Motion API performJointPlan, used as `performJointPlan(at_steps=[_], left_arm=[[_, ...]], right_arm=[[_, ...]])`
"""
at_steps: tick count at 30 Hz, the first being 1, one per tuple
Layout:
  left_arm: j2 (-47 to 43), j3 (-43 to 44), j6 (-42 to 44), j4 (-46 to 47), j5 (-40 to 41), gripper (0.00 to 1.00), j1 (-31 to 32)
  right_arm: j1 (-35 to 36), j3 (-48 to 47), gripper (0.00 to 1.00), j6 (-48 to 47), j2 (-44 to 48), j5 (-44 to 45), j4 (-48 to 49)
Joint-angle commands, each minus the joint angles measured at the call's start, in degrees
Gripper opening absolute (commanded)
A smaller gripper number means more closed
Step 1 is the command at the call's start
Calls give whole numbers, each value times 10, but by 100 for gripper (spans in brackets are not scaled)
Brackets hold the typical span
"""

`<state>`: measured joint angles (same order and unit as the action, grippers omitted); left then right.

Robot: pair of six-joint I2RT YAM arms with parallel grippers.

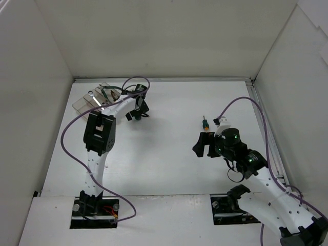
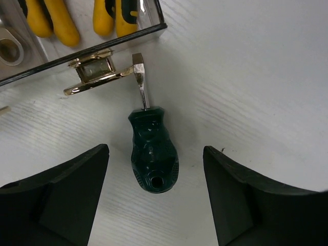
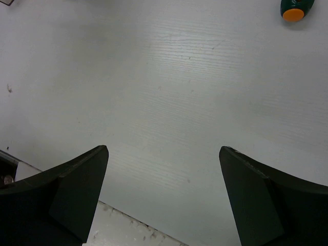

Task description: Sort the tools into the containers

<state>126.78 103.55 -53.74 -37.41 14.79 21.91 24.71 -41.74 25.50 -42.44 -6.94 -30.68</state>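
Pincers both spread wide, gripping nothing. left pincer (image 2: 155, 148) hovers over dark green stubby screwdriver (image 2: 152, 156), fingers either side of handle, not touching. Screwdriver lies on white counter (image 2: 256, 77), blade tip at brass clasp (image 2: 95, 72) of clear plastic bin (image 2: 102, 45) holding yellow-handled pliers (image 2: 61, 25). right pincer (image 3: 164, 154) over counter; orange-capped green screwdriver (image 3: 293, 9) well apart.

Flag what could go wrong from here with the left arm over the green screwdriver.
1. The green screwdriver lies with its blade tip at the gold latch of the clear bin, seemingly touching it. A lift could snag the latch and shift the bin.
2. Its rounded handle sits between the fingers of the open left gripper. Closing on it might roll or squeeze it out.
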Motion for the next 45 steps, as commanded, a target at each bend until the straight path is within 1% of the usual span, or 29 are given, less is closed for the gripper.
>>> performJointPlan(at_steps=[1,2,3,5,6,8,9,11,13,14,15,18,19,20,23,25,26,28,29,31,33,34,35,38,39,41,43,45], left_arm=[[2,28,-1,8,-4,69,2],[5,31,-1,6,-5,68,2],[7,32,-5,1,-5,60,2],[8,28,-9,-5,-6,49,2],[6,24,-12,-6,-7,34,2],[-7,4,-15,-5,-11,16,2],[-24,-2,-15,-4,-14,0,2],[-53,-32,-7,3,-14,0,10],[-109,-53,16,16,2,0,31],[-127,-68,22,15,5,0,37],[-164,-73,32,15,5,0,37],[-244,-103,79,23,10,0,43],[-283,-132,111,24,25,0,43],[-303,-132,111,25,25,0,35],[-370,-170,136,9,32,0,4],[-397,-191,144,0,41,0,-16],[-421,-200,148,-6,45,0,-40],[-439,-220,156,-6,45,0,-69],[-450,-224,165,-6,39,0,-100],[-457,-235,171,2,17,0,-135],[-455,-247,184,30,-10,0,-198],[-450,-249,190,37,-19,0,-198],[-441,-246,194,41,-27,0,-222],[-384,-205,201,28,-48,0,-252],[-371,-186,204,30,-67,0,-269],[-342,-178,213,54,-77,1,-274],[-317,-168,221,73,-80,5,-288],[-279,-143,217,68,-89,5,-300]], right_arm=[[-2,-3,88,-1,4,-1,15],[-2,-3,88,-1,5,0,15],[-2,-3,88,0,6,0,14],[-1,-3,88,1,9,1,13],[-3,-2,88,2,10,2,12],[-2,-1,88,4,14,4,11],[-2,-1,88,4,17,4,11],[1,-2,88,8,18,11,11],[-1,-2,89,10,21,19,12],[-2,-4,89,11,19,22,11],[-1,-6,89,10,17,25,11],[-1,-15,89,7,5,32,12],[-1,-22,89,8,-1,38,11],[-1,-22,89,8,-4,38,12],[-2,-30,89,6,-8,61,12],[0,-38,90,5,-10,82,12],[-3,-41,90,5,-11,85,12],[-2,-48,90,8,-12,97,12],[-3,-52,90,12,-14,100,12],[-3,-59,90,18,-18,108,12],[-2,-63,90,29,-23,116,12],[-2,-64,90,32,-24,117,12],[-3,-66,90,32,-26,118,12],[-3,-66,90,37,-25,117,11],[-2,-65,91,38,-25,116,11],[-3,-63,91,39,-22,118,11],[-4,-61,91,40,-20,118,11],[-3,-61,91,39,-18,116,10]])
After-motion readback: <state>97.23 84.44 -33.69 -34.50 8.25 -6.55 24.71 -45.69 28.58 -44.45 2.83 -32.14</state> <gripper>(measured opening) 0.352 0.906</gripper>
